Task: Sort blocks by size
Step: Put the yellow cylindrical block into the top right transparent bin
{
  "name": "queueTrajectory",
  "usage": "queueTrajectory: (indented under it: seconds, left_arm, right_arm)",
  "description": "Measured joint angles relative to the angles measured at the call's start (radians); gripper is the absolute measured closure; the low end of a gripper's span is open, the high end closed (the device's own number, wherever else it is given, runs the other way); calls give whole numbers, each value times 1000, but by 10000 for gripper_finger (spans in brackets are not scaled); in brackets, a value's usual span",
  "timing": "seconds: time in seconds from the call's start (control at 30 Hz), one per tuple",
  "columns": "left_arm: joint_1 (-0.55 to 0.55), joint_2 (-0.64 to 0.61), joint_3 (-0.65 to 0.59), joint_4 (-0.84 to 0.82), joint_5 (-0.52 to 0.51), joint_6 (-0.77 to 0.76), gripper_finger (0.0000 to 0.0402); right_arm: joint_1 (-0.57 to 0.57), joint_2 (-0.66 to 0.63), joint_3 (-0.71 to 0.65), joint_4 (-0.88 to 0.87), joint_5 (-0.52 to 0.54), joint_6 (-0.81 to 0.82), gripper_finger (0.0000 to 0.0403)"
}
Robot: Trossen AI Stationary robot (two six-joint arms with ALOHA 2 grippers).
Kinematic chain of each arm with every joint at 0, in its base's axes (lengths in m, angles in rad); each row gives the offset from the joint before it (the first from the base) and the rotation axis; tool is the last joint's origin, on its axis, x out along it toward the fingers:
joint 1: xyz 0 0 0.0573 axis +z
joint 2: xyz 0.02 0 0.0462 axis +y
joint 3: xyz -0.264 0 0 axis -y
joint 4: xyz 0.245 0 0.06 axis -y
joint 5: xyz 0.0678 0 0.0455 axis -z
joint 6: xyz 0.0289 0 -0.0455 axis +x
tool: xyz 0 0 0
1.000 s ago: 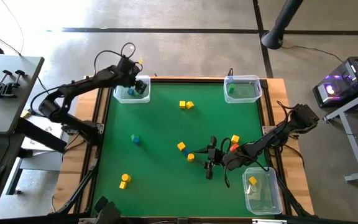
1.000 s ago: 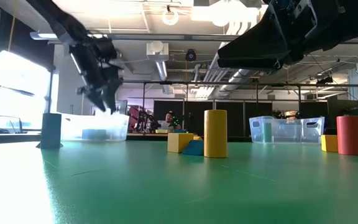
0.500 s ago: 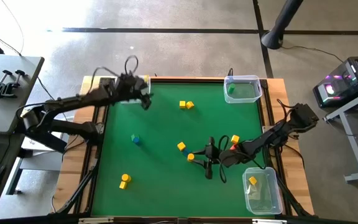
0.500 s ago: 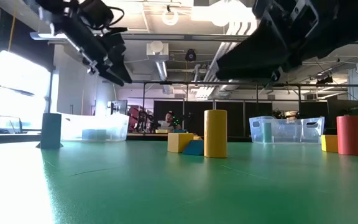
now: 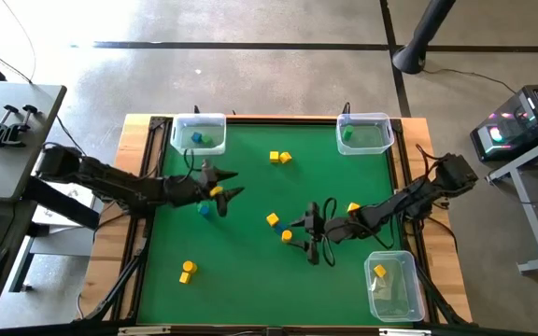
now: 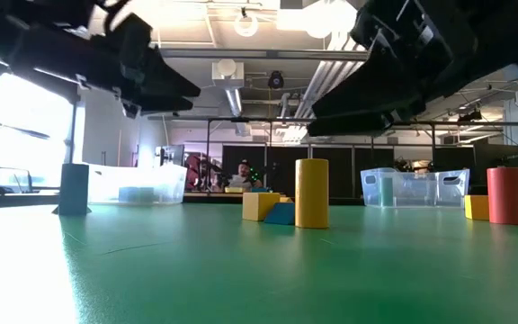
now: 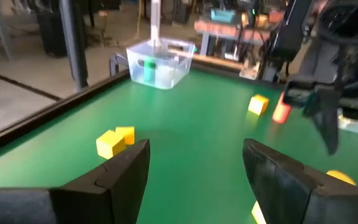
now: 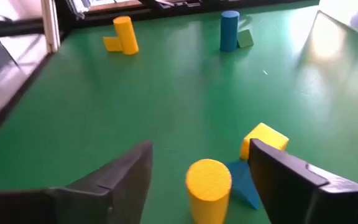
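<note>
Left gripper (image 5: 227,184) moved off bin (image 5: 199,133), empty, spread over blue cylinder (image 5: 203,209). Right gripper (image 5: 304,227) widened, yellow cylinder (image 8: 208,187) between fingers.

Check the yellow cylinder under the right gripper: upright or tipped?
Upright. The yellow cylinder stands on end between the open right gripper's fingers, round top up, not gripped.

Both grippers, left (image 5: 227,192) and right (image 5: 308,231), hover spread.
</note>
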Motion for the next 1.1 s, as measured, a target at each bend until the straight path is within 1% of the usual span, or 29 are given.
queueTrajectory:
  seconds: [0.07, 0.17, 0.23, 0.33, 0.47, 0.53, 0.67, 0.93, 1.1]
  left_arm:
    - [-44, 6, -1, 9, -62, -10, 159]
    - [-88, 13, -1, 9, -144, -32, 159]
    - [-106, 20, -1, 8, -181, -43, 159]
    - [-122, 22, 0, 9, -197, -44, 159]
    - [-130, 23, 0, 12, -211, -43, 159]
    - [-130, 23, 0, 13, -212, -43, 159]
    - [-129, 23, 0, 13, -214, -43, 159]
    - [-129, 23, 0, 13, -214, -44, 159]
    - [-129, 23, 0, 13, -210, -46, 159]
  right_arm:
    - [-5, 0, 0, -23, -2, -48, 135]
    - [-7, 26, 0, -32, -10, -107, 131]
    - [-7, 60, 0, 11, -35, -119, 131]
    - [-7, 120, 0, 95, -33, -123, 131]
    - [-7, 182, 0, 177, 9, -123, 136]
    - [-7, 198, 0, 197, 29, -116, 147]
    - [-11, 209, 0, 193, 30, -92, 180]
    - [-11, 209, 1, 200, 28, -89, 278]
    - [-9, 202, 1, 191, 44, -86, 278]
